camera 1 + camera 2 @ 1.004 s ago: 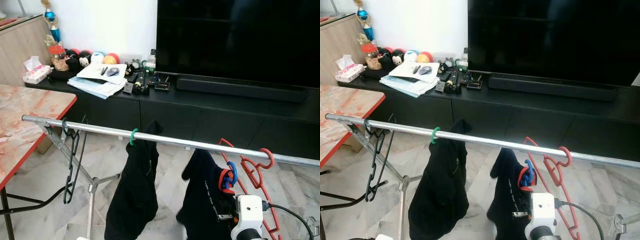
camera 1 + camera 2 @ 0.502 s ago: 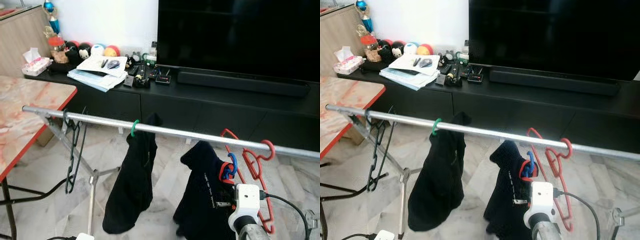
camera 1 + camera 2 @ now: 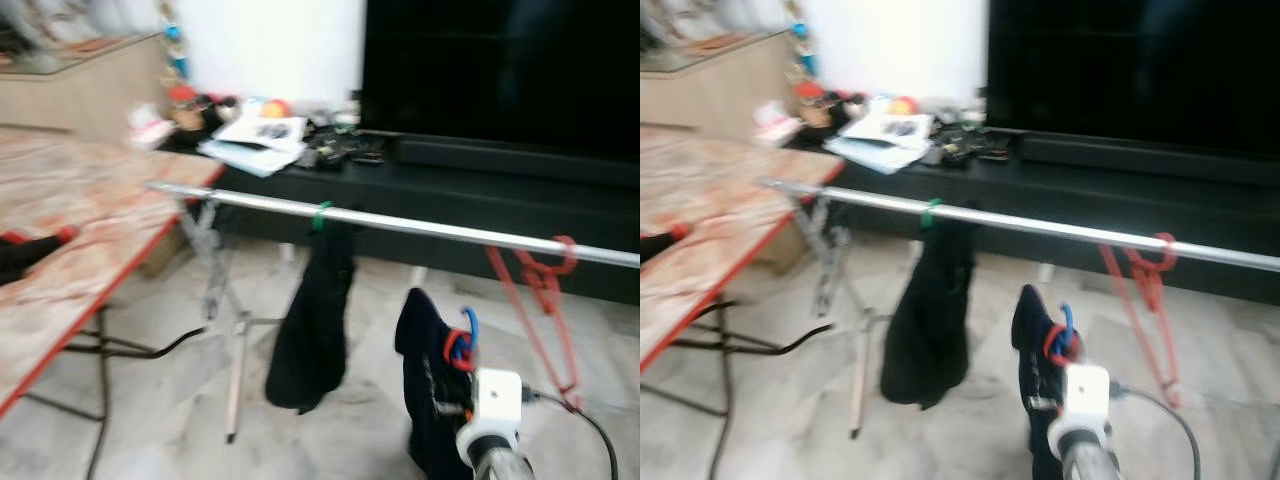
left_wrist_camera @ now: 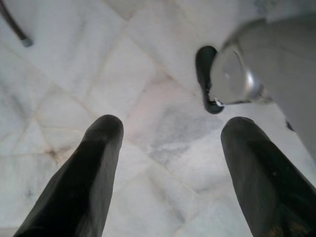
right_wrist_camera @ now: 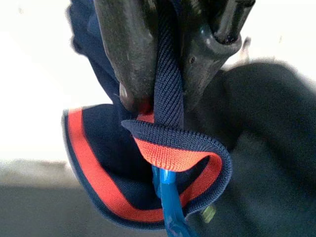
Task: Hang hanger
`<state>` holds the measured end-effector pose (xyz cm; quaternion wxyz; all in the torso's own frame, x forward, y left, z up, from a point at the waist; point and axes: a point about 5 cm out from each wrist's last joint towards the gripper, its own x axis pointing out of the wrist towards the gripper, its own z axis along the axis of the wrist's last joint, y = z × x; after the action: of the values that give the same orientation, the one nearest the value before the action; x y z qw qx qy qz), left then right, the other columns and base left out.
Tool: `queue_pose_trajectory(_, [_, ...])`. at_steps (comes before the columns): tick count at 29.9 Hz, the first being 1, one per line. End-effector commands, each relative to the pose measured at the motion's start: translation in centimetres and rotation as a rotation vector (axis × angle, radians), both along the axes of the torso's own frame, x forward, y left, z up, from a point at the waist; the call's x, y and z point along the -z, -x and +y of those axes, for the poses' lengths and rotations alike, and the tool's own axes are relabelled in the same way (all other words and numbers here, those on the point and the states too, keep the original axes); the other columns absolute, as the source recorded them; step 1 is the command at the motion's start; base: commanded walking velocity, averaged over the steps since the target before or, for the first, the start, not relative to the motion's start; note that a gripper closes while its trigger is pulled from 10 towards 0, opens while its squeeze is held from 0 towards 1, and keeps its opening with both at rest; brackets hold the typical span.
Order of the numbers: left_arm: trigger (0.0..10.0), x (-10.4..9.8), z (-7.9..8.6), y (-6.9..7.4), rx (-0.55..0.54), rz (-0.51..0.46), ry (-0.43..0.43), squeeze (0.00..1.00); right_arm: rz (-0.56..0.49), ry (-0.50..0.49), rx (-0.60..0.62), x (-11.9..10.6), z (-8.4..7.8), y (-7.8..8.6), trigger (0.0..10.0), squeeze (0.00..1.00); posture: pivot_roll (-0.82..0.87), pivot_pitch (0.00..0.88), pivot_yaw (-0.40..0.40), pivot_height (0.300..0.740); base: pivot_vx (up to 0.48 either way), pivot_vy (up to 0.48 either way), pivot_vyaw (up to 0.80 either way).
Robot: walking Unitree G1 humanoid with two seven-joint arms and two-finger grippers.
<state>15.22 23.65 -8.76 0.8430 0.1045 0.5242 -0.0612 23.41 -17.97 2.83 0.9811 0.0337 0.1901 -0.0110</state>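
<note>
Right gripper (image 5: 158, 74) — clamped on shirt (image 3: 432, 385) collar, blue hanger (image 3: 467, 327) hook poking up beside it. Rail (image 3: 420, 224) above and ahead, well apart: hanging not yet done. Left gripper (image 4: 170, 163) — fingers spread, empty, over floor.

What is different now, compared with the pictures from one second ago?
The camera has swung, so the whole scene sits further right and is blurred; the things themselves did not move. The right gripper stays shut on the dark shirt with its blue hanger, held below the metal rail. The other dark garment and the red hanger hang there as before. The left gripper is open above the floor.
</note>
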Motion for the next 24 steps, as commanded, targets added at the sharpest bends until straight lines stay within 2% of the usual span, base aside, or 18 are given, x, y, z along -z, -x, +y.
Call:
queue_pose_trajectory(1, [10.0, -0.20, -0.34, -0.65, 0.025, -0.019, 0.002, 0.00, -0.050, 0.005, 0.002, -0.92, -0.11, -0.53, 10.0, 0.00, -0.06, 0.006, 0.029, 0.740, -0.300, 0.000, 0.00])
queue_pose_trajectory(11, [10.0, -0.09, -0.52, -0.51, 0.022, -0.015, 0.007, 0.00, -0.036, -0.008, 0.028, -0.65, -0.31, -0.73, 10.0, 0.00, -0.06, 0.000, 0.024, 0.740, -0.299, 0.000, 0.00])
queue_pose_trajectory(16, [10.0, -0.07, -0.57, -0.49, 0.020, -0.013, 0.007, 0.00, -0.032, 0.000, 0.016, -0.68, -0.25, -0.88, 10.0, 0.00, -0.06, 0.000, 0.022, 0.740, -0.299, 0.000, -0.65])
queue_pose_trajectory(24, [10.0, -0.13, -0.55, -0.63, 0.013, -0.019, 0.007, 0.00, -0.037, 0.013, 0.032, -0.89, -0.43, -1.11, 10.0, 0.00, -0.05, 0.001, 0.016, 0.740, -0.300, 0.000, 0.00])
